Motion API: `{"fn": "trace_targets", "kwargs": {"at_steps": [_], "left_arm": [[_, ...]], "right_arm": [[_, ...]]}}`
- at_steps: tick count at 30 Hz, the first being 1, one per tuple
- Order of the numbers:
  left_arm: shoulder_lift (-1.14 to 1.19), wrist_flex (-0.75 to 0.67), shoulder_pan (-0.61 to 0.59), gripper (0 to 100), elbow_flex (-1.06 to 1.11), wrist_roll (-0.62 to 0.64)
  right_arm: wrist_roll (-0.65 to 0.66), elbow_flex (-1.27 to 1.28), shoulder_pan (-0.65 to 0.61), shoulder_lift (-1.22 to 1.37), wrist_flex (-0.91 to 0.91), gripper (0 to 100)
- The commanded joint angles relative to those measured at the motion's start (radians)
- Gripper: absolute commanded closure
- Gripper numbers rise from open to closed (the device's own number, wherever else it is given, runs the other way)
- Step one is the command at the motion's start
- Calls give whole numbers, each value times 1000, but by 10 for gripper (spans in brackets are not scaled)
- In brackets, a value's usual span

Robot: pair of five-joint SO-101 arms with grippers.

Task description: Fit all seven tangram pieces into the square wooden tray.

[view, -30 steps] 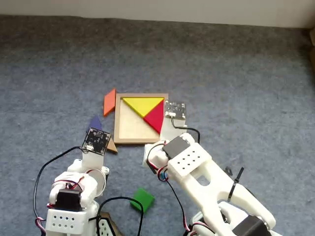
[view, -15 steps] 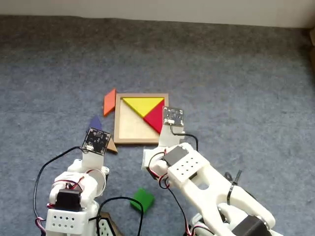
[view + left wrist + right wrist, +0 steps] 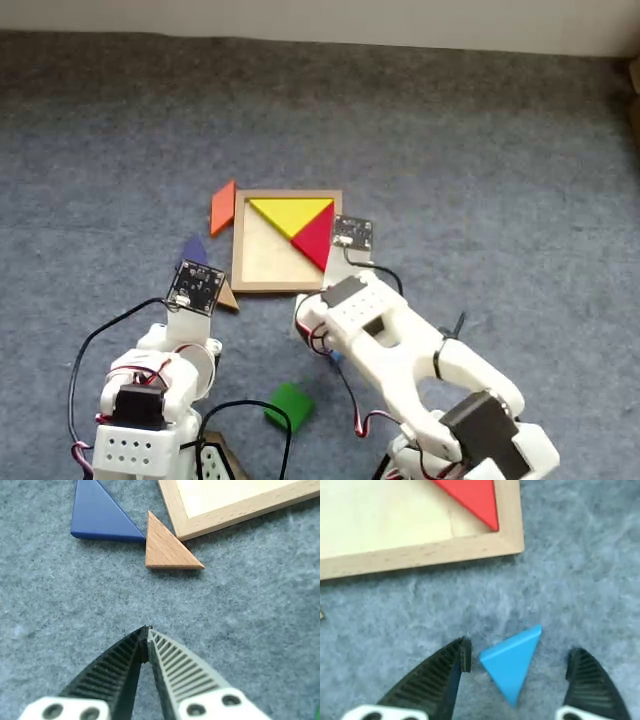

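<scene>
The square wooden tray (image 3: 245,272) lies mid-table and holds a yellow triangle (image 3: 290,212) and a red triangle (image 3: 315,240) in its far right part. My right gripper (image 3: 520,655) stands open just off the tray's near right corner (image 3: 512,540). A light blue triangle (image 3: 512,660) lies flat on the carpet between its fingers. My left gripper (image 3: 146,631) is shut and holds nothing. It hovers a short way from a wooden triangle (image 3: 165,550) and a dark blue triangle (image 3: 100,515), which touch at a corner beside the tray (image 3: 235,502).
An orange piece (image 3: 222,207) lies against the tray's far left side. A green square (image 3: 290,405) sits on the carpet near the front, between the two arm bases. Grey carpet covers the table, with open room to the right and behind the tray.
The right arm has pulled back a little toward the front and lowered, its wrist now over the tray's near right corner. The left arm has not moved.
</scene>
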Motion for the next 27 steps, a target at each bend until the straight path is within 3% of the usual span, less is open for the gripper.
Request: {"fn": "trace_targets", "kwargs": {"at_steps": [1, 10, 19, 27], "left_arm": [[-4, 5, -12, 993, 21, -8], [-4, 5, -12, 993, 21, -8], [-4, 5, -12, 993, 21, -8], [-4, 5, -12, 993, 21, -8]], "right_arm": [[-5, -48, 42, 64, -13, 707], [0, -48, 39, 81, -12, 820], [2, -51, 4, 81, -7, 824], [-6, -200, -53, 90, 130, 824]]}}
